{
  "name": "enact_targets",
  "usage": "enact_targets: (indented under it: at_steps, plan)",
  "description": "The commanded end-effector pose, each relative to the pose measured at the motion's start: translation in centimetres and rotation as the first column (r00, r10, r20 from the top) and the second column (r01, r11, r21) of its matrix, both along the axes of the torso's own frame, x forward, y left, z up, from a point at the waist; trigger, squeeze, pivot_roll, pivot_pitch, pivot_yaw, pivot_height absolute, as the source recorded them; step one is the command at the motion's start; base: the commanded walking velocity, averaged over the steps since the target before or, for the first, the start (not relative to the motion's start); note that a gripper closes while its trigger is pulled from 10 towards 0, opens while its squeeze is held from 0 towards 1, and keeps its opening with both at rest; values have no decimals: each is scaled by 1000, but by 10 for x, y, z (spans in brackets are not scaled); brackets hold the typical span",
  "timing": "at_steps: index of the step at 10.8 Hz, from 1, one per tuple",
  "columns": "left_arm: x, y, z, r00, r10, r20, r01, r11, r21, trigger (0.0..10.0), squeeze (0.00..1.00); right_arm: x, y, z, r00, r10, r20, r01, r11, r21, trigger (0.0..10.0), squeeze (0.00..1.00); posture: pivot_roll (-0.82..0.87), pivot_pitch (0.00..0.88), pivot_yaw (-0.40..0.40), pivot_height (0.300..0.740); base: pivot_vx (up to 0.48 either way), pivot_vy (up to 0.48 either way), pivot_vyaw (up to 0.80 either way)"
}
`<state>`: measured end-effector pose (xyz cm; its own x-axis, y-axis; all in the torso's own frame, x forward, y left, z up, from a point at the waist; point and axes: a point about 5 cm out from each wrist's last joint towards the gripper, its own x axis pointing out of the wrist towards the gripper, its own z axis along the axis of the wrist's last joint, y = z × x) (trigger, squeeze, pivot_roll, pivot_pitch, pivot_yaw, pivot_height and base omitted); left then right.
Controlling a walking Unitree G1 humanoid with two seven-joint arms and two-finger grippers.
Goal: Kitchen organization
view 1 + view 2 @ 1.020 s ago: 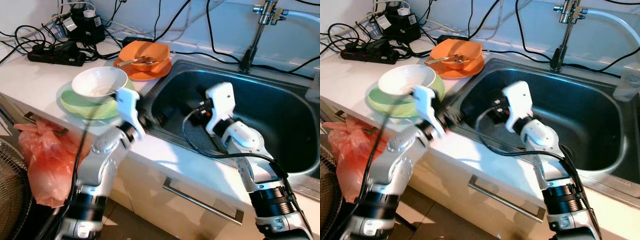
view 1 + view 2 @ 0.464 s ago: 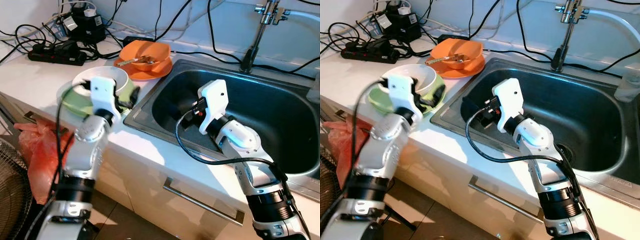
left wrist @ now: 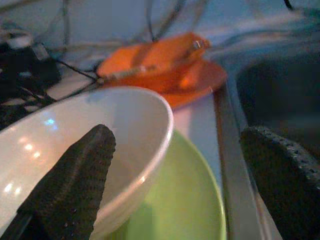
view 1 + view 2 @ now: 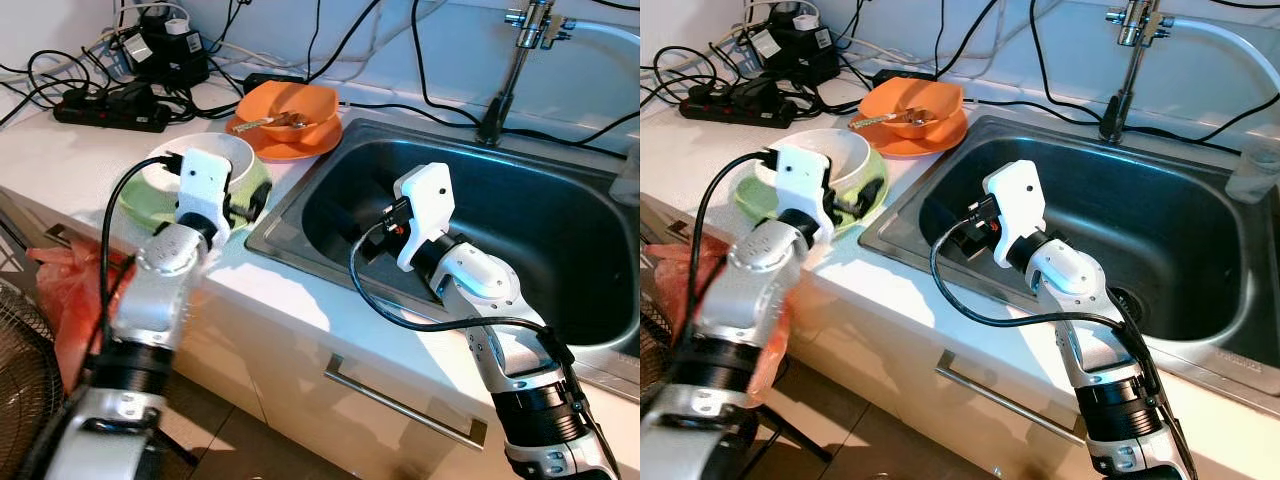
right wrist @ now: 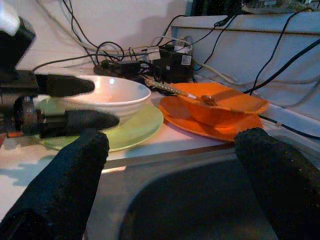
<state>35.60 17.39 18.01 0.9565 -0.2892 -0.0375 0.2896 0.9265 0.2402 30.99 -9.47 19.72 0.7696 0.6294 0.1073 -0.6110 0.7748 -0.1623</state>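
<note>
A white bowl (image 4: 222, 156) sits on a green plate (image 4: 137, 206) on the counter left of the sink. My left gripper (image 3: 176, 167) is open at this bowl, one finger (image 3: 75, 185) inside it and the other outside, over the plate by the sink's edge. Behind them an orange bowl (image 4: 292, 103) holding a spoon (image 4: 262, 123) rests on an orange plate (image 4: 296, 149). My right gripper (image 5: 170, 192) is open and holds nothing; it hangs above the sink (image 4: 570, 235) near its left wall, facing the dishes.
A faucet (image 4: 516, 58) stands behind the sink. A power strip (image 4: 108, 106) and tangled cables lie at the counter's back left. A red plastic bag (image 4: 62, 310) hangs below the counter by a fan (image 4: 14, 400). A drawer handle (image 4: 402, 404) runs under the sink.
My left arm has swung from the sink's left edge over to the white bowl, and its fingers now straddle the rim. The right gripper has drifted slightly left above the sink.
</note>
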Motion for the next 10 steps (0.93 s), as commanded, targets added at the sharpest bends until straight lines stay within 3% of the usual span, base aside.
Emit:
enact_targets:
  at_steps: [1,3,4,7,10]
  plan:
    - [3,1,1,999,-23,-27,23,999,24,10000,0,-3,0,2,1000,1,5,-1,1000,5,10000,1000,-9,0,61,740,0,0,0]
    - [5,11,3,999,-29,-41,31,998,54,10000,0,-6,-3,3,1000,20,1,-20,1000,12,10000,1000,-10,0,72,740,0,0,0]
    - [8,14,8,998,-36,-45,39,997,70,10000,0,-14,1,4,994,106,-7,-106,994,12,10000,0,-10,0,73,740,0,0,0]
    - [14,20,11,987,-101,-129,121,979,164,10000,0,-21,3,5,987,157,-17,-158,987,-14,10000,0,-15,0,73,740,0,0,0]
    - [13,28,4,959,-162,-232,210,957,200,10000,0,-22,1,3,989,146,-25,-146,989,-17,10000,0,-18,0,76,740,0,0,0]
